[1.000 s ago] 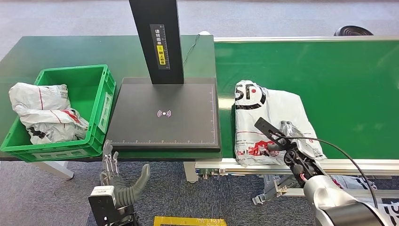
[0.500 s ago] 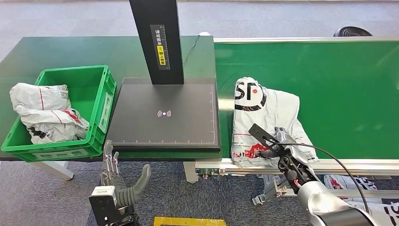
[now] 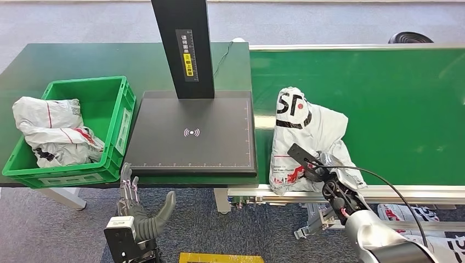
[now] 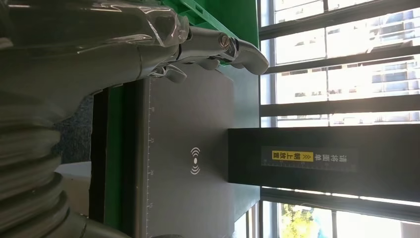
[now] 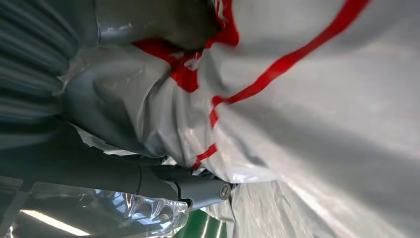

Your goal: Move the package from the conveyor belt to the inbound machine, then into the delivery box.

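Left hand (image 3: 137, 211) hangs spread, near the table edge. Right hand (image 3: 329, 174) grips the package (image 3: 307, 131) on the belt (image 3: 395, 104); its fingers are buried in plastic. Left: scanner (image 3: 192, 134), then bin (image 3: 112, 101) with bags (image 3: 52, 131).

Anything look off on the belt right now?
The package is bunched up, its near edge overhanging the conveyor belt edge where the right hand grips it. More bags lie on the floor below.
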